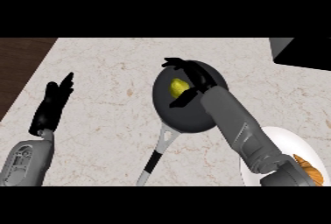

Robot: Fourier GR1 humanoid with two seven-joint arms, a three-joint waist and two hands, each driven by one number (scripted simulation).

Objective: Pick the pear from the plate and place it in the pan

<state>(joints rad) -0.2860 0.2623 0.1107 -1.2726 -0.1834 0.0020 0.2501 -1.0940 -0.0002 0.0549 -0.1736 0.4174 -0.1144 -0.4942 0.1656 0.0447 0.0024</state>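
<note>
Head view: my right hand [191, 78] is over the dark pan [187, 117], fingers open, the yellow pear [177, 87] loose inside it. White plate [284, 141] lower right, orange item [310, 171] on it. Left hand [53, 105] rests spread, far left.

So the bench [110, 87] is a pale marbled stone top with brownish veins. A dark pan [187, 118] sits around the middle, its grey-and-black handle pointing at the near edge. A white plate [284, 138] lies by the near right corner. Something black [301, 54] sits at the far right corner.
</note>
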